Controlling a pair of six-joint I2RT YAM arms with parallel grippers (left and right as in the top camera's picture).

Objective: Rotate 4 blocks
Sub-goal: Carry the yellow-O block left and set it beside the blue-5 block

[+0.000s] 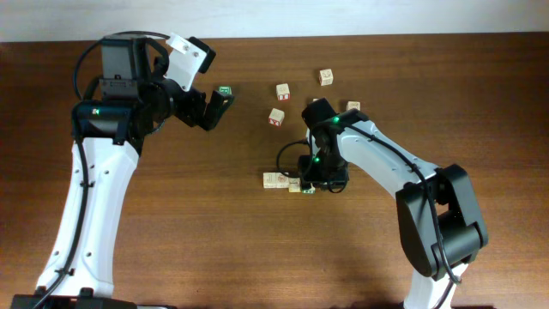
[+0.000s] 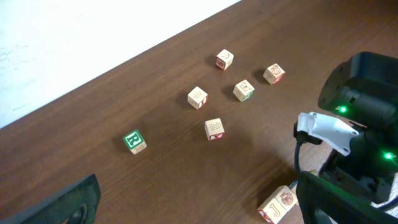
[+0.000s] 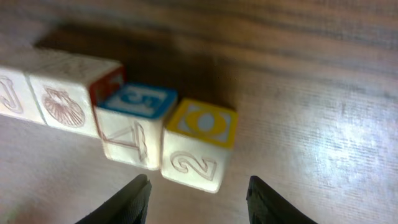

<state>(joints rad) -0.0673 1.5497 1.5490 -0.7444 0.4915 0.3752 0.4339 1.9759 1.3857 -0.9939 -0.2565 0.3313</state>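
Observation:
Four blocks lie in a touching row on the table. In the right wrist view they run from a J block (image 3: 9,93) and a shell block (image 3: 62,102) to a blue-topped block (image 3: 134,127) and a yellow-topped block marked 2 (image 3: 199,146). My right gripper (image 3: 200,205) is open just in front of the yellow-topped block, with nothing between its fingers. Overhead, the row (image 1: 276,180) sits left of the right gripper (image 1: 319,178). My left gripper (image 1: 214,106) hangs open and empty at the upper left.
A green R block (image 2: 134,140) lies near the left gripper (image 2: 199,214). Several loose letter blocks (image 2: 214,129) are scattered toward the far edge, such as one block (image 1: 282,91) and another (image 1: 326,77). The right arm (image 2: 354,124) stands beside the J block (image 2: 280,205).

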